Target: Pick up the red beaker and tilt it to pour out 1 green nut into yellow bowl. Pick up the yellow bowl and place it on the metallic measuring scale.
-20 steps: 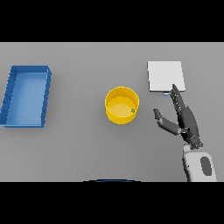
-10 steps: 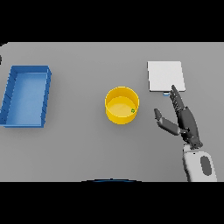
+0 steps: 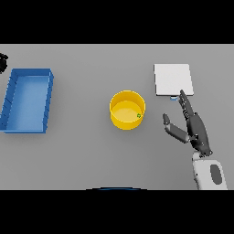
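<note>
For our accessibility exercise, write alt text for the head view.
A yellow bowl holding a green nut sits mid-table; the right hand, fingers straight, rests to its right, below the metallic scale. A blue tray lies far left.

One head view looks steeply down on the grey worktop from the robot's side, far enough back to span from the blue tray at left to the scale at right.

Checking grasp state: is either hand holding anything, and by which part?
Nothing held. Right hand is open beside the yellow bowl; left hand barely shows.
</note>
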Motion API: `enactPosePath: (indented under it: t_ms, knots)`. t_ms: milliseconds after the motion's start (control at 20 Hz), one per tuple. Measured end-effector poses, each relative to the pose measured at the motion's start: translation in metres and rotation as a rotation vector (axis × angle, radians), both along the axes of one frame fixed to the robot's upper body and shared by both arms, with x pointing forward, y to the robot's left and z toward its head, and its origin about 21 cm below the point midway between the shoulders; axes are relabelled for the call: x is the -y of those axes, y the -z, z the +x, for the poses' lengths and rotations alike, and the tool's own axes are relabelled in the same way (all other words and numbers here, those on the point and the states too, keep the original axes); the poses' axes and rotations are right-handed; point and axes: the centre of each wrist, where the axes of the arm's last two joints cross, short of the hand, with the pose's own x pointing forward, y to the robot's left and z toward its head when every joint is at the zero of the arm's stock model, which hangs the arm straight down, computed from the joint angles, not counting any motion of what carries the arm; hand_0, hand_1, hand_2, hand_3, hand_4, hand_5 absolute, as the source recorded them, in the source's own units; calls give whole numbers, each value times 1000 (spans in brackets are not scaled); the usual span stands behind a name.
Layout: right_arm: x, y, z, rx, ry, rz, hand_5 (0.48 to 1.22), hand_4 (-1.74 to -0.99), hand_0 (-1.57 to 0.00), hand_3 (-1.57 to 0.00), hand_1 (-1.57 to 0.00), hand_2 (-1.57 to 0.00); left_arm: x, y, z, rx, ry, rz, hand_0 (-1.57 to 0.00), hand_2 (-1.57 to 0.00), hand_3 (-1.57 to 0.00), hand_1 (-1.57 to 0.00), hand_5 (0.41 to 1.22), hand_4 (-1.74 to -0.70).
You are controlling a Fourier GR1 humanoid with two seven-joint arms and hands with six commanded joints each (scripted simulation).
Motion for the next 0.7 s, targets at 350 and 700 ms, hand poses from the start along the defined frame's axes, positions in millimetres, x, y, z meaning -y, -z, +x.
enactPosePath:
  t_ms: [350,700]
  knots:
    - [-3,0,1,-8,-5,2,730,-1327,1,1,1,1,13,21,-22,-26,44,-54,-1571,-1571,-935,-1571,810,-1253]
    - [-4,2,1,-11,-6,3,725,-1318,1,1,1,1,23,3,-39,-97,201,-157,-502,-382,-237,-425,678,-830]
